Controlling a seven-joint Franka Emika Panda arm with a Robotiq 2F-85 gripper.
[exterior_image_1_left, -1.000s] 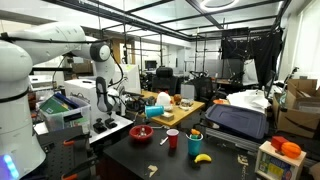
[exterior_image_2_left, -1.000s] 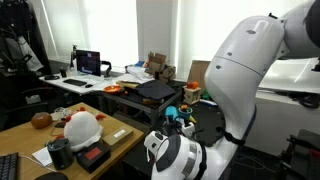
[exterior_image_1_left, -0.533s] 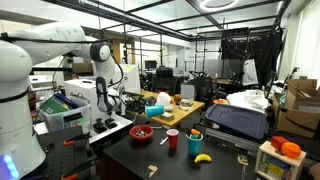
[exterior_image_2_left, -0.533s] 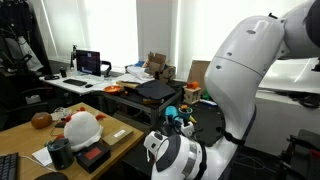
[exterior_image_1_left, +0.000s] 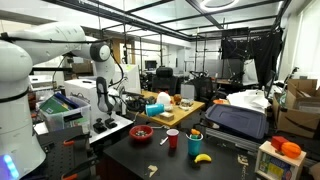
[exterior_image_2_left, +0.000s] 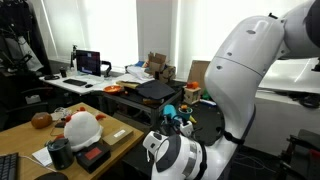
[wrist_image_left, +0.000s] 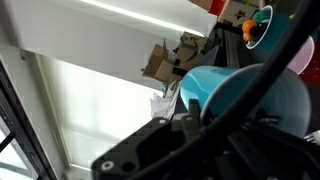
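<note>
The gripper (exterior_image_2_left: 178, 122) is seen closed, and a teal cup (wrist_image_left: 238, 92) appears to be clamped at its rim between the fingers. In the wrist view the cup fills the centre and right of the frame, just beyond the dark finger links along the bottom edge, with a bright window spread over the left half. In an exterior view the teal cup (exterior_image_2_left: 172, 111) is shown at the middle of the frame, directly above the white wrist. In an exterior view the gripper (exterior_image_1_left: 128, 103) is found left of centre, raised above the black table (exterior_image_1_left: 115, 160) and slightly right of a red bowl (exterior_image_1_left: 141, 131); a red cup (exterior_image_1_left: 172, 139) and a banana (exterior_image_1_left: 203, 157) are placed lower and further right. The step in hand is judged to be a pour from the tipped cup into the red bowl. For the next move, a free spot on the table would have to be chosen, and the cup lowered level, clear of the bowl, before the grip is released.
</note>
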